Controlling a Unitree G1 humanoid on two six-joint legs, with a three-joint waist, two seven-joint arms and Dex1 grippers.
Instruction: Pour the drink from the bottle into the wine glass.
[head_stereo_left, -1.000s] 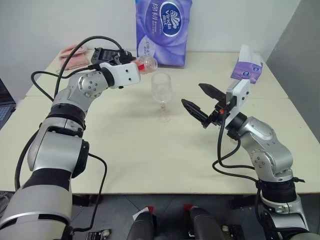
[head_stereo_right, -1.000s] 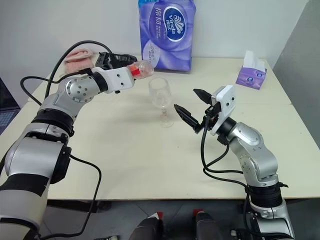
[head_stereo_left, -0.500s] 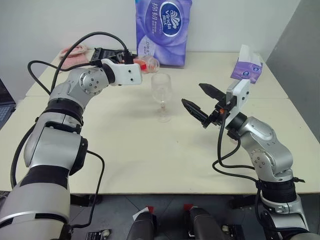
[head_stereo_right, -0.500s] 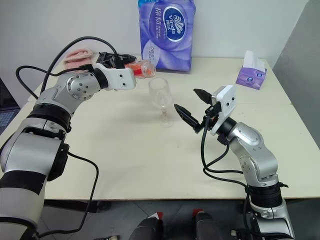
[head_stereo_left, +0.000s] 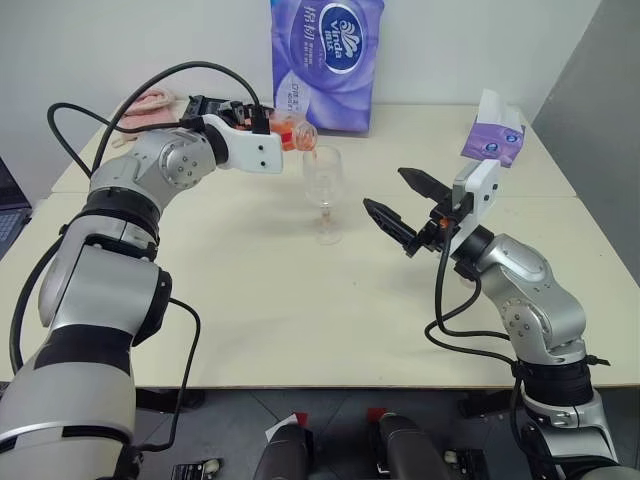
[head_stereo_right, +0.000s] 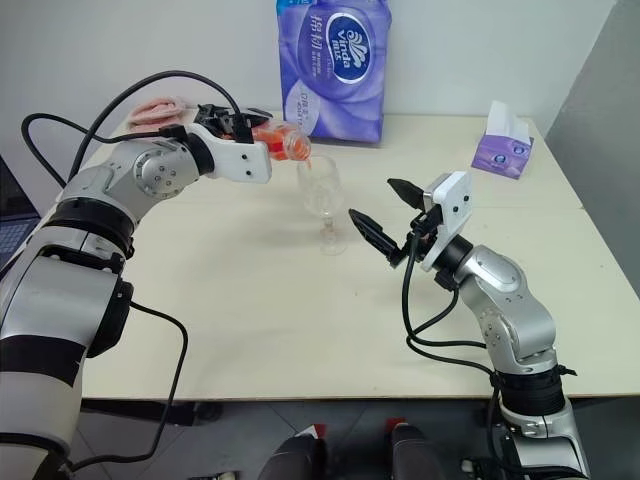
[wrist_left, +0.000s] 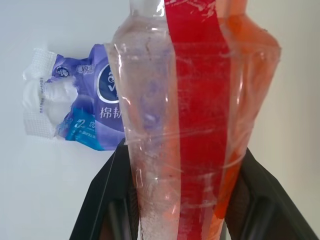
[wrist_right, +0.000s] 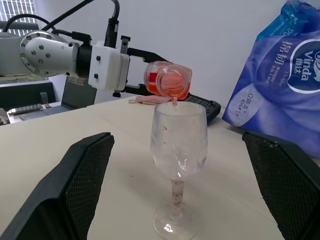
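My left gripper (head_stereo_left: 262, 122) is shut on the bottle (head_stereo_left: 293, 133), holding it tipped on its side with the open mouth just above the rim of the wine glass (head_stereo_left: 322, 182). The orange-red drink (wrist_right: 170, 82) lies against the bottle's mouth, and a thin trickle drops into the glass (wrist_right: 179, 137). The glass stands upright mid-table, its bowl nearly empty. In the left wrist view the bottle (wrist_left: 190, 125) sits between the black fingers (wrist_left: 102, 195). Just right of the glass, my right gripper (head_stereo_left: 385, 190) is open, empty and apart from it.
A tall purple tissue pack (head_stereo_left: 325, 55) stands at the table's far edge behind the glass. A small tissue box (head_stereo_left: 492, 130) sits far right. A black device (head_stereo_left: 215, 104) and pink cloth (head_stereo_left: 150, 100) lie far left. A laptop (head_stereo_left: 10, 210) shows at the left edge.
My left wrist has rolled, tipping the bottle's mouth down over the glass rim, and the drink has started to run out. The right arm has not moved.
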